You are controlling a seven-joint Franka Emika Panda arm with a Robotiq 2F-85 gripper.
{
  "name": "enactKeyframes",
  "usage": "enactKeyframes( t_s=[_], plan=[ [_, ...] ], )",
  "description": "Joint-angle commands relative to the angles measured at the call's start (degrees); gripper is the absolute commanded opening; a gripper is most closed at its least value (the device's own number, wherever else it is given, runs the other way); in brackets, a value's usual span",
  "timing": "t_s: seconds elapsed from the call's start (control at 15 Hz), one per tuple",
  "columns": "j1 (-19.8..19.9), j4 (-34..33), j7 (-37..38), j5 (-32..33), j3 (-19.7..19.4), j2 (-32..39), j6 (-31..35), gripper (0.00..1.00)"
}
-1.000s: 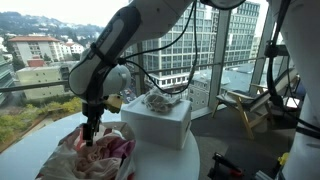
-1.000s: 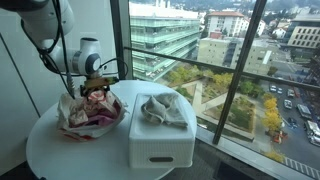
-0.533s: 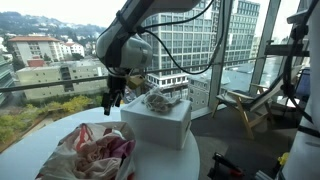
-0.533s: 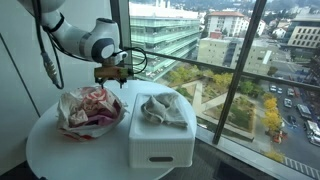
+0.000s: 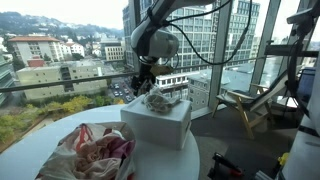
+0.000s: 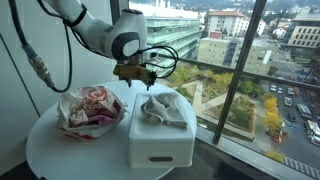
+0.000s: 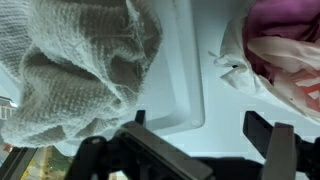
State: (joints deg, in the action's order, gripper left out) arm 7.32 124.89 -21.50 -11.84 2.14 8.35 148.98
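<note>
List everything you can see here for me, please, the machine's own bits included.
table: one, white, round, by the windows
box: one, white, on the table
cloth: one, grey, crumpled, lying on top of the box
bag: one, white plastic stuffed with pink and red fabric, on the table beside the box
chair: one, pale wood, on the floor beyond the table
windows: several tall glass panes, looking out on city buildings
arm: one, white, reaching over the table from above
tool: one, dark, at the arm's tip, open and holding nothing, hanging above the box's edge next to the cloth
</note>
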Motion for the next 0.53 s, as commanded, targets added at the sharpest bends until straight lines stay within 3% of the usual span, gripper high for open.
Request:
enactKeyframes(
  t_s=[0.0,0.27,0.4,0.47],
  plan=[
    [-1.4,-0.1,12.1,4.7,-3.8,2.9,4.9,1.00],
    [-4.0,-1.5,29.4,17.3,-10.0,7.5,7.5,1.00],
    [-6.6,-2.8,37.4,23.6,-13.4,9.7,5.1,1.00],
    [-7.3,-3.1,39.6,25.1,-14.2,10.5,4.4,0.75]
  ],
)
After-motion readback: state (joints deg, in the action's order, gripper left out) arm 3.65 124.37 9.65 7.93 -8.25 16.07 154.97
